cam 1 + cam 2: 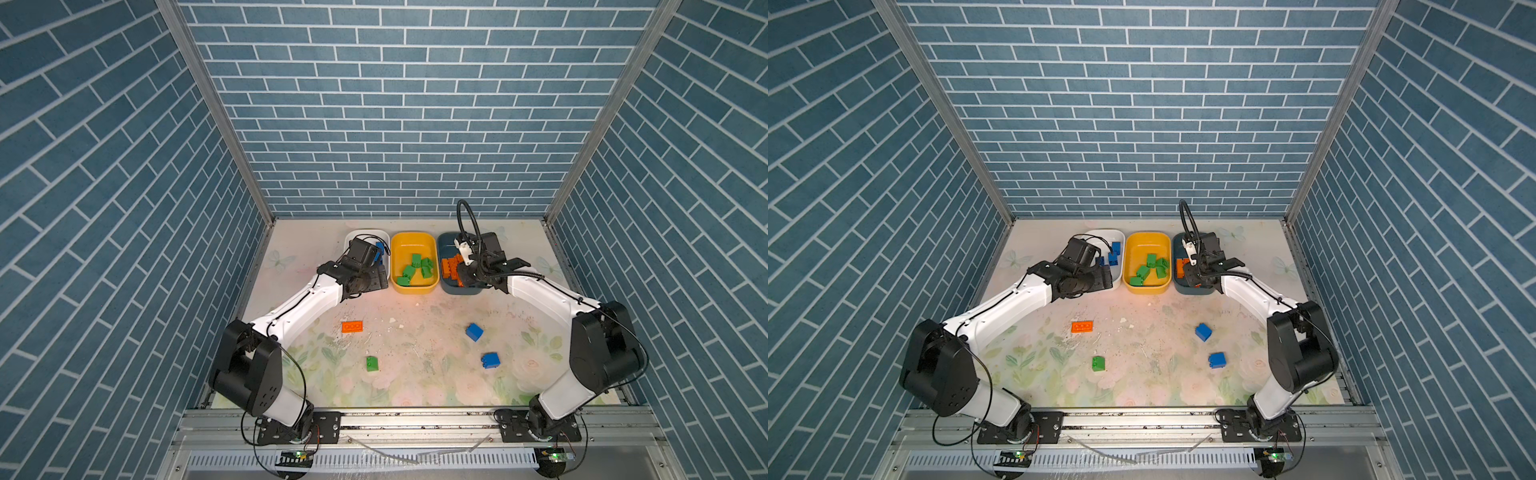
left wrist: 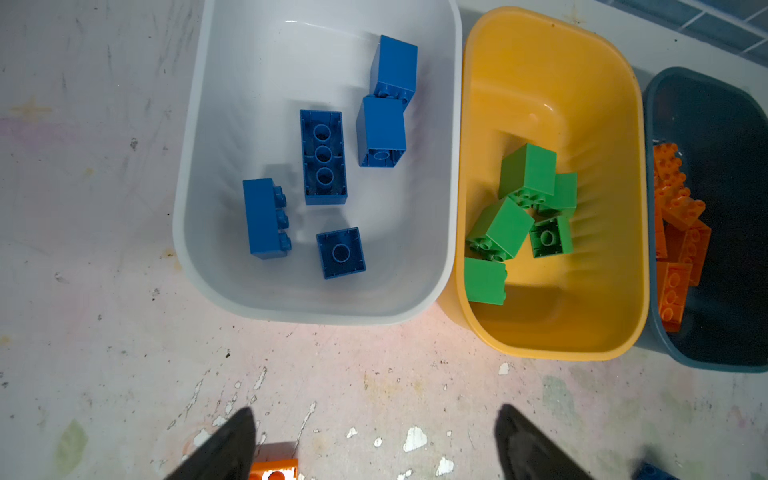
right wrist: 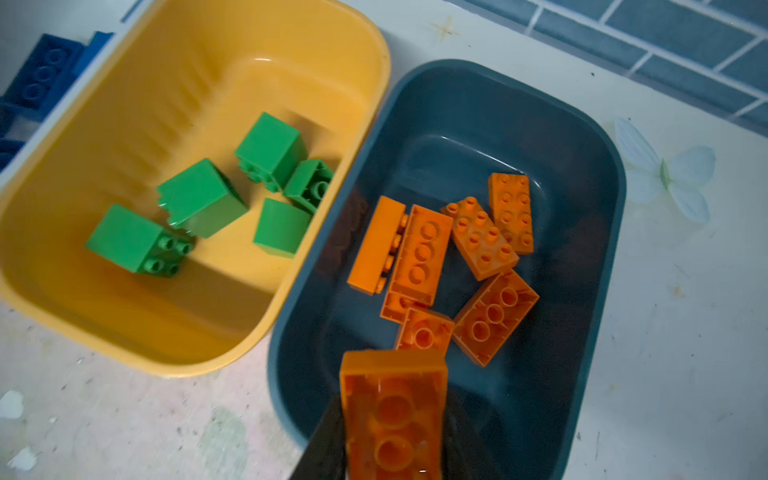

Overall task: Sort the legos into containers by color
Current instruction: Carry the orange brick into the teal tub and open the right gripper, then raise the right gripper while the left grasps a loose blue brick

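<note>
The right gripper (image 3: pixel 392 444), clamped on an orange brick (image 3: pixel 392 395) above the dark teal tub's (image 1: pixel 453 292) six-o'clock end at the table's (image 1: pixel 419 374) one o'clock, should release centrally; the left gripper (image 2: pixel 374 440) gapes empty.

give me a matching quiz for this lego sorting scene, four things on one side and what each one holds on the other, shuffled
Column one:
1. white tub
2. yellow tub
3. teal tub
4. right pincer

Column two:
a. green legos inside
b. shut on a single orange brick
c. blue legos inside
d. loose orange legos inside

Pairs: 1-c, 2-a, 3-d, 4-b
</note>
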